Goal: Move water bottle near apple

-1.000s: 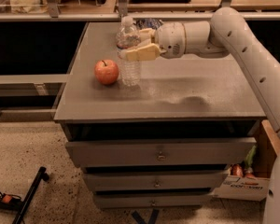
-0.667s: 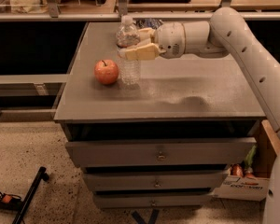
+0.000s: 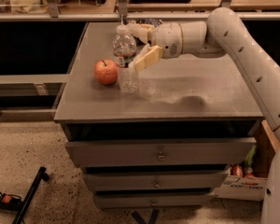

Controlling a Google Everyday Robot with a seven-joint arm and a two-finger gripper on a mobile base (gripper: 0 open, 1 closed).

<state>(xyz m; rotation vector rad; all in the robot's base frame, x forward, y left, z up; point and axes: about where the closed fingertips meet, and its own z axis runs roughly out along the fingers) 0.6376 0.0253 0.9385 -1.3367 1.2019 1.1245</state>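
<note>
We extend arm [image 3: 252,64] from right, wrist [image 3: 191,36] level; our gripper [image 3: 133,48] hovers over bench [image 3: 200,90] rear left, jaws spread apart.

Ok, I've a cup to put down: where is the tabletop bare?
Bare: the front right of the tabletop and the front strip before the apple. Crowded: back left, where the bottle stands beside the apple with the tool at it.

Grey drawer cabinet [image 3: 200,153] on speckled floor [image 3: 32,143]; cardboard box [image 3: 245,188] at right; black stand [image 3: 30,195] lower left; dim light.
</note>
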